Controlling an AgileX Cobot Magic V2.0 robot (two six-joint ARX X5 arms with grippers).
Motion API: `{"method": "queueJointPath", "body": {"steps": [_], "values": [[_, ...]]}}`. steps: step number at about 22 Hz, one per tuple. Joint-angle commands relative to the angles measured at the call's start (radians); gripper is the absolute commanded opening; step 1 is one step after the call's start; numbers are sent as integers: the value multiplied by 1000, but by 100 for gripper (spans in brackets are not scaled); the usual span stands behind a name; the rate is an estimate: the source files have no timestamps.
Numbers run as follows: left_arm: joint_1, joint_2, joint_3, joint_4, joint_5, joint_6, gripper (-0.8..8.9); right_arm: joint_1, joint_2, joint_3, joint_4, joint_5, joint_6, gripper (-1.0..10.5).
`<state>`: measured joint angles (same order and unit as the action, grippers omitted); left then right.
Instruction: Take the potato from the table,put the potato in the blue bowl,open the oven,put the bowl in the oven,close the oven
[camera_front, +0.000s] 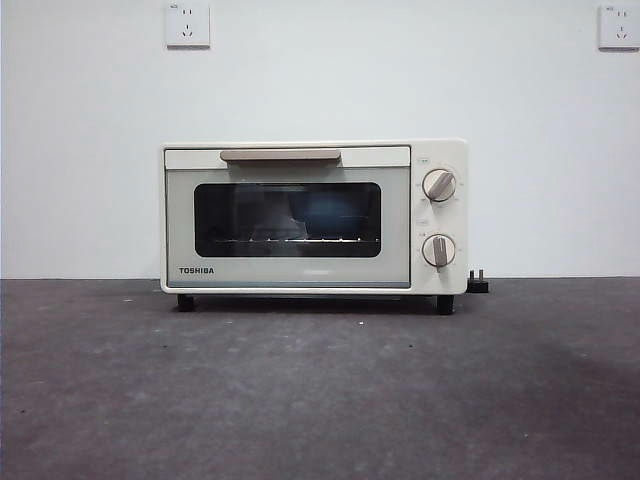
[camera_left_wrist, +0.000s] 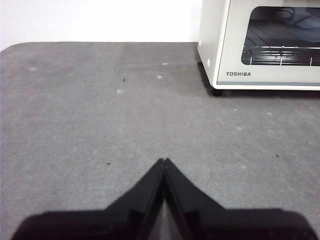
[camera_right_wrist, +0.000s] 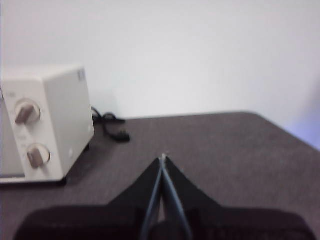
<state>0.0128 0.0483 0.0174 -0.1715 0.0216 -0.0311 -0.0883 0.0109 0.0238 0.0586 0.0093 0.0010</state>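
1. The table (camera_front: 320, 400) spans the whole front view, dark grey and speckled.
2. The oven (camera_front: 314, 216) stands on it against the white wall, door closed; something blue shows dimly through the glass, but what it is cannot be told.
3. The left gripper (camera_left_wrist: 164, 161) hangs over bare table beside the oven, jaws pressed together, holding nothing.
4. The right gripper (camera_right_wrist: 163, 158) hangs near the oven's knob side, jaws likewise closed and empty.
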Motion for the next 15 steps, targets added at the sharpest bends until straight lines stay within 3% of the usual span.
{"method": "queueJointPath", "body": {"steps": [1,15], "values": [[3,0,-10,6,5,-7,-4,11,-3,-10,-26,-3,2,0],[3,2,-10,6,5,-7,-4,17,-3,-10,-246,-42,-1,0]]}}
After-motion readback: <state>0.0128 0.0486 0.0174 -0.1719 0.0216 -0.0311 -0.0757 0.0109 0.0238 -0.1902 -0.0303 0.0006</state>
